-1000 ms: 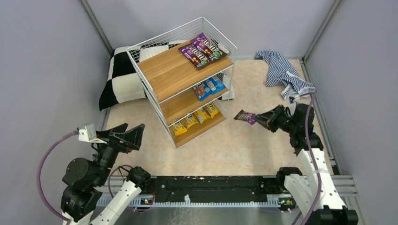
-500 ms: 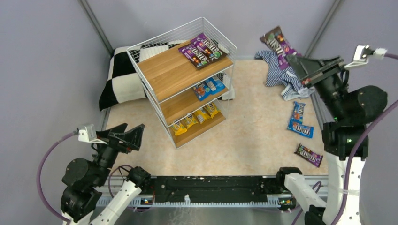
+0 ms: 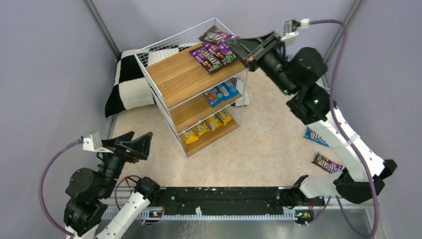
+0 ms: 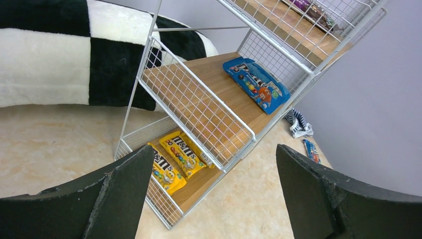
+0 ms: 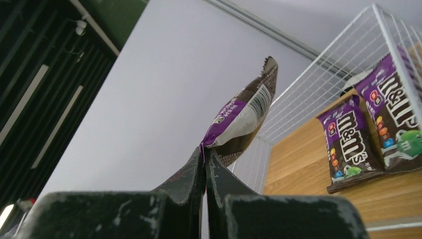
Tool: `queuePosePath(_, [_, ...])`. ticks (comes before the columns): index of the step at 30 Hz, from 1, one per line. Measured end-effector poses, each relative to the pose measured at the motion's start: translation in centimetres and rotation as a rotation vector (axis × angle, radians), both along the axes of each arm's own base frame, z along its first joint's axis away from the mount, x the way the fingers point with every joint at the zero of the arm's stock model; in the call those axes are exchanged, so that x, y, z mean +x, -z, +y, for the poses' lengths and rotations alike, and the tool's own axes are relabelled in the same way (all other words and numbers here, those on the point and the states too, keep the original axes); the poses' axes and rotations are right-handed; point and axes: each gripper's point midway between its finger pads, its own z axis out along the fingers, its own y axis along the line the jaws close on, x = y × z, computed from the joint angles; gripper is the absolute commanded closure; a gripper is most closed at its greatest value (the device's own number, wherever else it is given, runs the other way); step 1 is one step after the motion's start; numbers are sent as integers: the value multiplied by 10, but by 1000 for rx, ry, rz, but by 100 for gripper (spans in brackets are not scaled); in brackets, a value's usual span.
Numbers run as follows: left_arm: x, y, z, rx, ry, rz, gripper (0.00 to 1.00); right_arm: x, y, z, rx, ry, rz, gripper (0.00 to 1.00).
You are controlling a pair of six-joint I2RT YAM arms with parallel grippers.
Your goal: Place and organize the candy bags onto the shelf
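Item: purple candy bag (image 3: pixel 214 36), hanging above the far right corner of the shelf's (image 3: pixel 174 74) top board, over two shelved purple bags (image 3: pixel 214 54).
Right gripper (image 3: pixel 233 44): clamped on its end seam.
Left gripper (image 3: pixel 139 135): spread, empty.
Handling: probably light, floppy, slippery film; pinch a crimped end.

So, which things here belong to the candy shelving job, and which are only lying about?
Job: shelf; held purple bag in the right fingers; shelved purple bags, blue bags, yellow bags; loose blue bag, loose purple bag.
Lying about: checkered cushion; striped cloth.
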Motion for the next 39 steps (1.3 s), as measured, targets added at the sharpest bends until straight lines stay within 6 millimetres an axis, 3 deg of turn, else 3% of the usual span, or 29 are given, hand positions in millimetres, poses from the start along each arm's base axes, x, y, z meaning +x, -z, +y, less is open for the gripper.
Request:
queuePosePath(4, [-2,0,2,-1,-5,4,2,2,21,47,11,28,81,100])
queuePosePath(17, [-7,2,9,-6,-26,14,2,13,86,128,4,117,286,100])
queuePosePath(21, [-8,4,10,-5,-28,17,2,15,101,132,-10,150,330,100])
queuePosePath(33, [-12,0,15,-13,-39,6,2,24,110,120,34,242,394,100])
queuePosePath(39, [-11,0,16,-13,-46,7,2,25,115,119,28,252,411,90])
